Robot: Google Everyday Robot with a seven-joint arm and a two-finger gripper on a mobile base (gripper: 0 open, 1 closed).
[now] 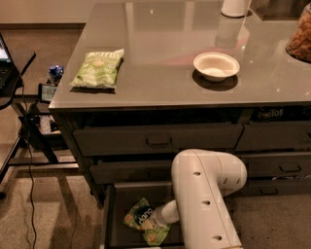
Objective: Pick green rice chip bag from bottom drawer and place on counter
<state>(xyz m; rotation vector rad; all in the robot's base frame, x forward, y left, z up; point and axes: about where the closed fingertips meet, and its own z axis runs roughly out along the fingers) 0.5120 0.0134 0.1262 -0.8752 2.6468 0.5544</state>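
Green rice chip bag (137, 217) lay inside the bottom drawer (111, 220), which stood pulled out at the foot of the dark cabinet, below the two shallower drawer fronts with handles (159, 141). The bag sat crumpled near the middle of the drawer floor, its dark round logo facing up and a lighter green corner pointing toward the front edge. The gripper (152, 221) was down in that drawer, right at the bag and touching or overlapping its logo side; whether it was apart or clamped on the bag could not be told, since its tip was hidden against the crinkled wrapper. Behind it, the thick white arm (206, 194) bent over the drawer's right half and hid that part of the drawer from view. Above, on the glossy grey table (160, 58), a paler green snack bag (98, 68) lay flat near the left edge, well apart from a white bowl (216, 65) that stood toward the right. A white cylinder (235, 7) stood at the far edge of the table, and a clear container of tan snacks (301, 36) was cut off at the right border. Left of the cabinet, a black side stand (12, 82) stood on the carpet, with a blue can (56, 73) and a small lit screen (47, 91) just beside the cabinet's corner.
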